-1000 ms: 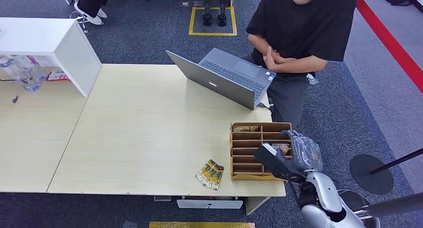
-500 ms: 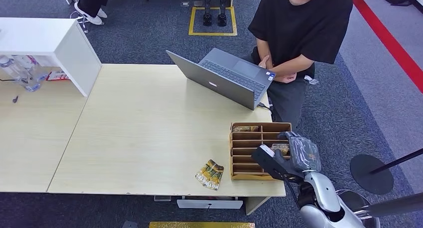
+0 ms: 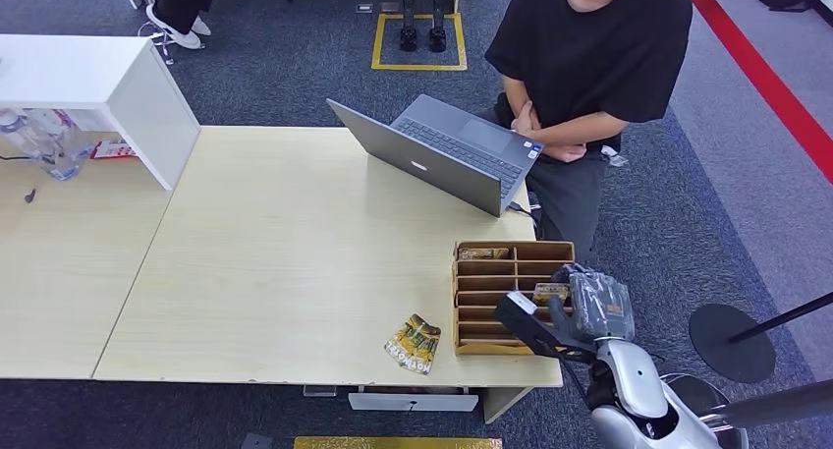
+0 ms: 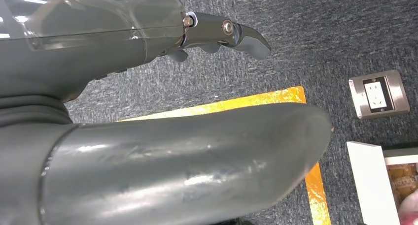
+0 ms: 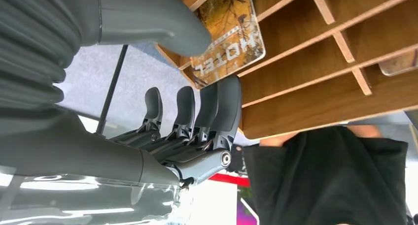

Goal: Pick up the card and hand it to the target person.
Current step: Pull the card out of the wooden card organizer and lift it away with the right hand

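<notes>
Right hand (image 3: 580, 307) has dropped lower onto wooden rack (image 3: 470, 345), thumb and fingers now open by card (image 5: 227, 35) in rack slot. Grasp not closed yet; close fingers on card, then lift toward person (image 3: 589, 66) beyond rack.

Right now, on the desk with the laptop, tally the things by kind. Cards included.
laptop: 1
wooden rack: 1
cards in the rack: 2, far slot and by the right hand
loose card pile on the desk: 1 (number of cards in it unclear)
Total: 5
</notes>
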